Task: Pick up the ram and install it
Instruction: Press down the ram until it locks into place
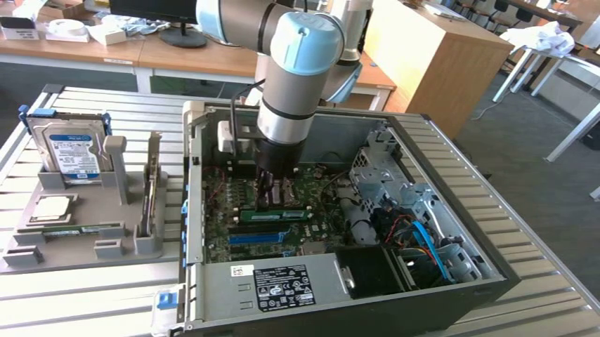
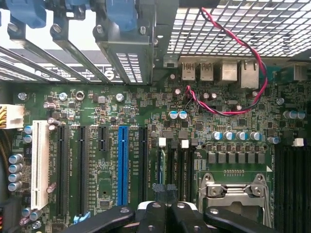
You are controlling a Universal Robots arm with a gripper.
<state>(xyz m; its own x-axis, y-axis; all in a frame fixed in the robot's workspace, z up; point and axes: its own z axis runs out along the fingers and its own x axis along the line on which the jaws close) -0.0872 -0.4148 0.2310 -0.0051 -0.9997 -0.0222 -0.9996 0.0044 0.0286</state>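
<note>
Going from the exterior view's left: you've got the grey holder tray (image 1: 84, 242) w/ the hard drive (image 1: 67, 151) standing at its back, a silver CPU (image 1: 52, 207) lying flat in front of that, and what looks like a spare green stick (image 1: 70, 229) in the tray's front slot; none of that is in play. Next over is the open PC case (image 1: 412, 133), mobo (image 2: 97, 116) exposed; the arm (image 1: 291, 77) reaches straight down into it. The gripper (image 1: 274, 188) is down at board level, jaws pinched shut; nothing visibly held between them. The ram (image 1: 275, 215) lies horizontal in the mobo just in front of the gripper tips, touching or nearly so; can't tell which. In the wrist view the gripper (image 2: 167, 213) sits over the memory slots (image 2: 172, 165) beside the CPU socket (image 2: 233, 189). Your pick-up looks done and the stick is at its slot; whether it's fully seated w/ latches closed, I can't tell.
</note>
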